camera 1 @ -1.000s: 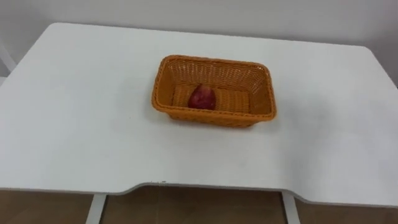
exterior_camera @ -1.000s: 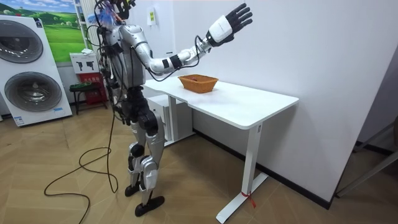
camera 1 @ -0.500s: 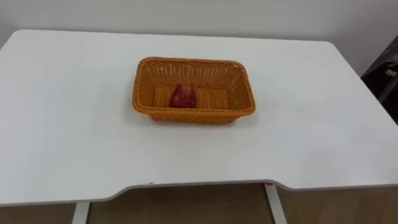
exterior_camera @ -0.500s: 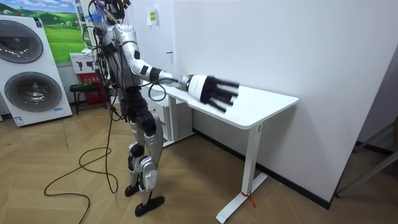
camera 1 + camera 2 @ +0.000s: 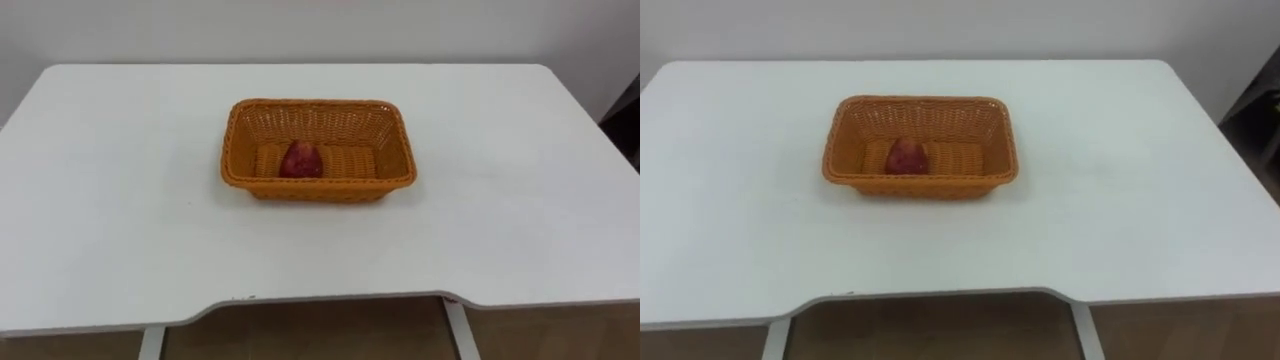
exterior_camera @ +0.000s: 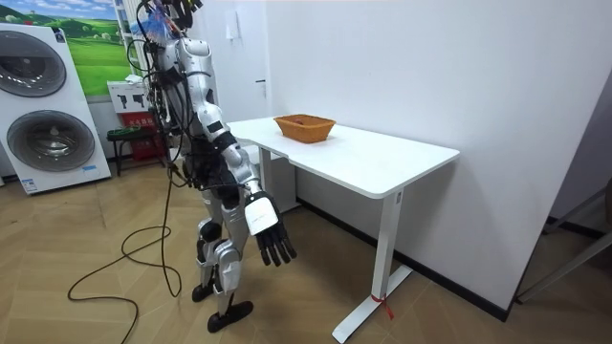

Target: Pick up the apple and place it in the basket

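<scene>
A red apple [image 5: 300, 160] lies inside an orange wicker basket [image 5: 318, 104], towards its left half. The basket stands on the white table [image 5: 120, 200], a little behind the table's middle; in the room view the basket [image 6: 304, 125] sits near the middle of the table's length. I stand at the table's long front side, on the room view's left, facing it. My right hand [image 6: 269, 232] hangs beside my thigh below table height, open with straight fingers and holding nothing. Nothing touches the apple or the basket.
The table's front edge [image 5: 330, 298] has a curved cut-out near me, with wooden floor below. A white wall backs the table. Two washing machines [image 6: 48, 105] and a small red stand [image 6: 134, 129] are at the room view's left.
My right arm has swung from high above the table down to my side. The eye view has shifted a little; the apple and basket stay put.
</scene>
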